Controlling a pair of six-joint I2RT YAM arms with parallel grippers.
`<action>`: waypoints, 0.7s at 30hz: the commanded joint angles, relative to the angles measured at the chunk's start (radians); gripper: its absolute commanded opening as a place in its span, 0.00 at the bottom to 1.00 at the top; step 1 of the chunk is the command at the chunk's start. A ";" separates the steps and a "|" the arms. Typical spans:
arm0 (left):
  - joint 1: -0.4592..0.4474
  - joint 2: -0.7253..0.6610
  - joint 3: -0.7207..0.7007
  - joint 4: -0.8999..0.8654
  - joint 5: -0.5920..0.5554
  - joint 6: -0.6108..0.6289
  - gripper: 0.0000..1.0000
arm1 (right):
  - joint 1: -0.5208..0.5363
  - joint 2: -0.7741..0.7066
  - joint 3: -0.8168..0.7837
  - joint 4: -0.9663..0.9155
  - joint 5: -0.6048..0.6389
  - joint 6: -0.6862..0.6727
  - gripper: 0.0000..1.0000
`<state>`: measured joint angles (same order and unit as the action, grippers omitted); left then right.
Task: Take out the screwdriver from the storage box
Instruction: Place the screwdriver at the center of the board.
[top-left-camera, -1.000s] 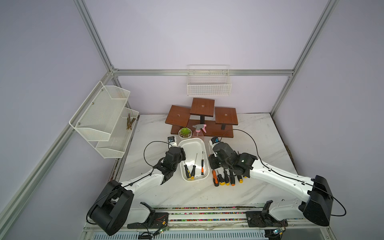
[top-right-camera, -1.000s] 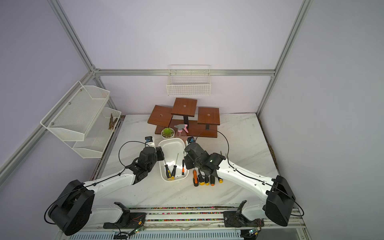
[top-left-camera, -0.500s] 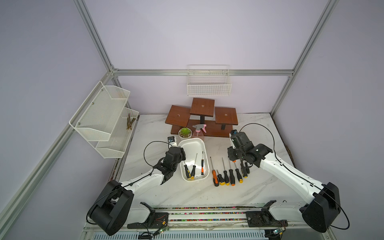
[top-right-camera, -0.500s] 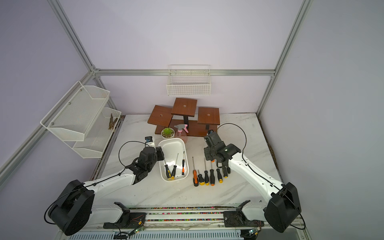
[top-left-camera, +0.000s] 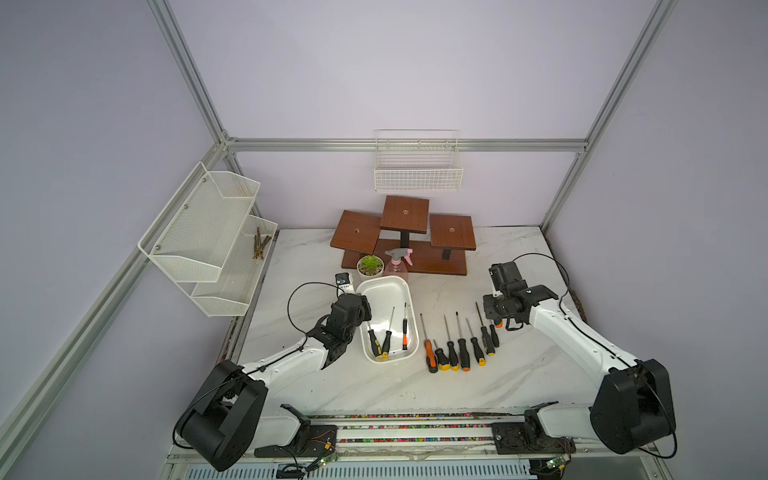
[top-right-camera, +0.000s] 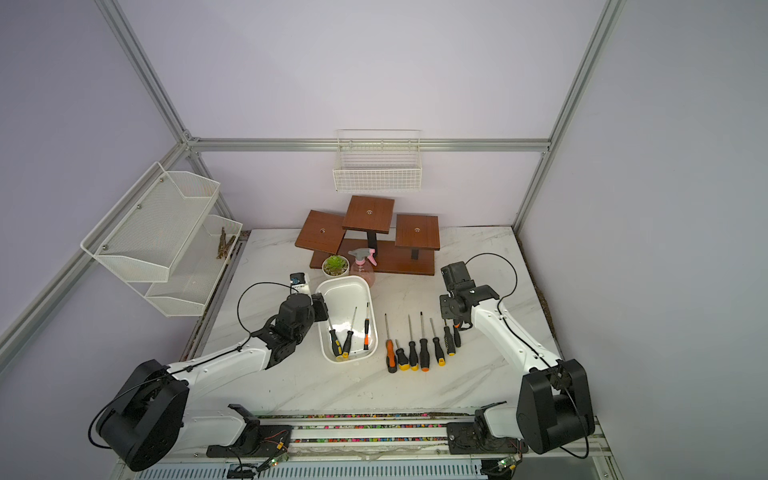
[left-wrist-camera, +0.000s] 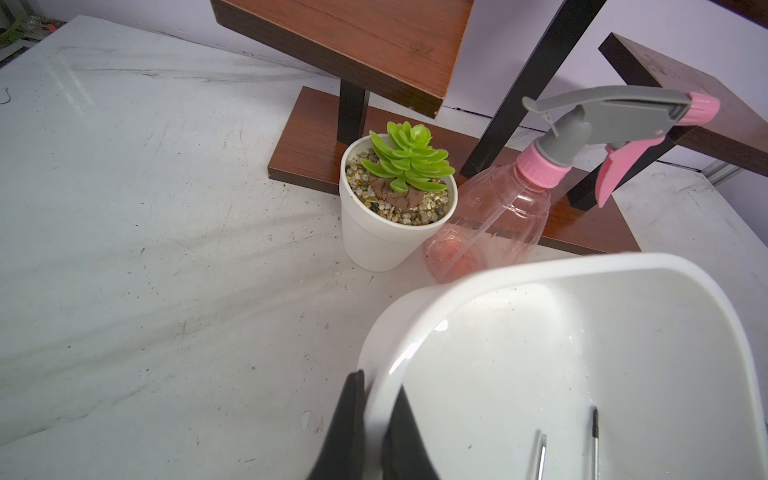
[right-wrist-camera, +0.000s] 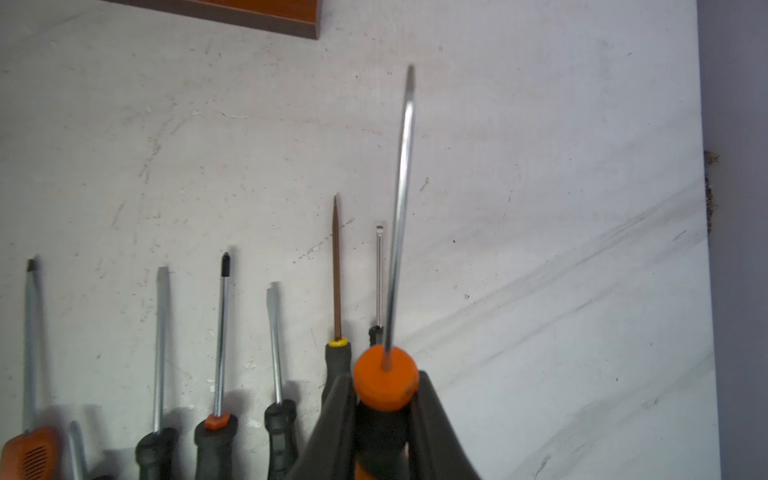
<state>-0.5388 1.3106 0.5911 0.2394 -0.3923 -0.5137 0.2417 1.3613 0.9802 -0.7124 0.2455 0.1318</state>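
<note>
In both top views the row of loose screwdrivers (top-left-camera: 457, 347) lies on the marble table (top-left-camera: 374, 386) right of centre, handles toward the bottom of the frame. Just left of it sits the storage box (top-left-camera: 384, 293), with three screwdrivers (top-left-camera: 388, 334) in its lower half. My left gripper (left-wrist-camera: 377, 388) is clenched on the box's left rim, one finger inside the wall and one outside. My right gripper (right-wrist-camera: 384, 386), at the row's right end, grasps a screwdriver (right-wrist-camera: 400, 199) by its black handle behind the orange collar, well outside the box. Farther up the frame stand the potted succulent (top-left-camera: 370, 266), the pink spray bottle (top-left-camera: 397, 266) and the wooden stand (top-left-camera: 405, 232).
</note>
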 joint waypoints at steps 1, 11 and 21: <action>-0.001 -0.013 -0.001 0.030 0.000 -0.003 0.00 | -0.026 0.023 -0.030 0.064 -0.005 -0.018 0.00; -0.001 -0.016 -0.003 0.031 0.001 -0.003 0.00 | -0.098 0.102 -0.064 0.103 -0.019 -0.035 0.00; -0.001 -0.016 -0.003 0.031 0.001 -0.003 0.00 | -0.136 0.172 -0.043 0.097 -0.041 -0.030 0.00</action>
<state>-0.5388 1.3106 0.5911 0.2394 -0.3923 -0.5137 0.1181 1.5284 0.9199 -0.6350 0.2142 0.1089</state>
